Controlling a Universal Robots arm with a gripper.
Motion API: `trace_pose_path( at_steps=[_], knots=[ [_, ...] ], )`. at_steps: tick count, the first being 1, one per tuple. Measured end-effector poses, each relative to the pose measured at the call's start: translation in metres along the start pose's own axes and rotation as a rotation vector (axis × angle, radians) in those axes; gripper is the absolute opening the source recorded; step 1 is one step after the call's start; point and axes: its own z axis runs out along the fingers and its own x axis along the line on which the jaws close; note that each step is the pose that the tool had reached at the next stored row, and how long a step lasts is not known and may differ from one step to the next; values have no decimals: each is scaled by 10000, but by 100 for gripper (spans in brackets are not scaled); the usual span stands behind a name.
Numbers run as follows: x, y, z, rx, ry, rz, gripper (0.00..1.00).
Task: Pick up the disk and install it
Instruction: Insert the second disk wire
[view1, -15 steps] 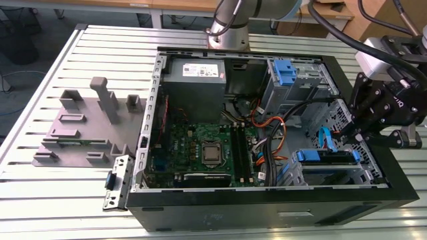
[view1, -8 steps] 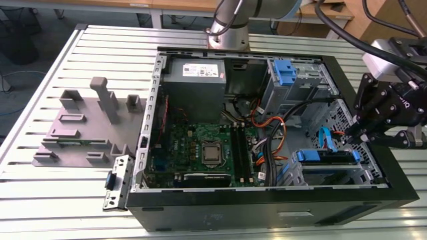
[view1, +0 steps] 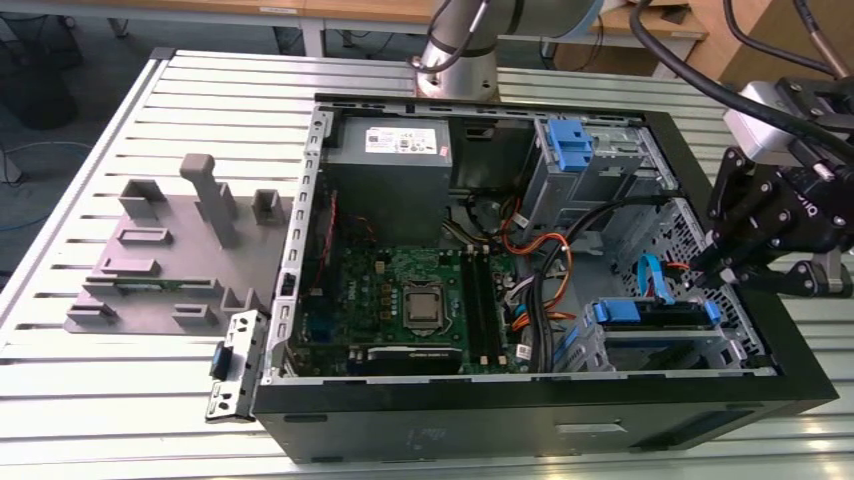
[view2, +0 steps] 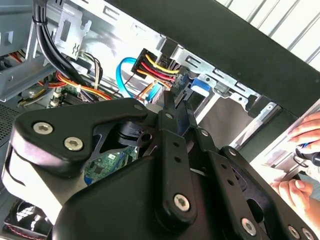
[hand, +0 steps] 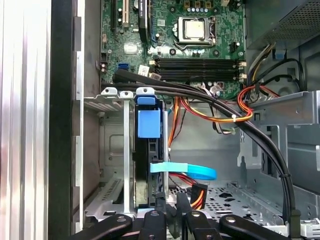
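My gripper (hand: 170, 202) hangs over the open computer case (view1: 747, 345) at the exterior view's right, its fingers (view2: 170, 107) drawn nearly together with nothing between them; just beyond the tips the disk (hand: 150, 165) stands on edge in the drive cage (hand: 107, 150), its blue bracket tab (hand: 149, 122) on the end away from me and a light blue cable (hand: 192, 171) plugged near my fingers. Past it black cables (hand: 200, 95) cross to the green motherboard (hand: 200, 45); farther off sits the grey power supply (view1: 390, 150).
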Motion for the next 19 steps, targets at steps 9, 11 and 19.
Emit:
trace_pose_path(
  at_steps=[9, 11, 19],
  knots=[
    [-30, -45, 28, 0, 2, 1, 23],
    [-32, -68, 34, 0, 3, 1, 23],
    [-40, -167, 73, 0, 3, 0, 23]
  ],
)
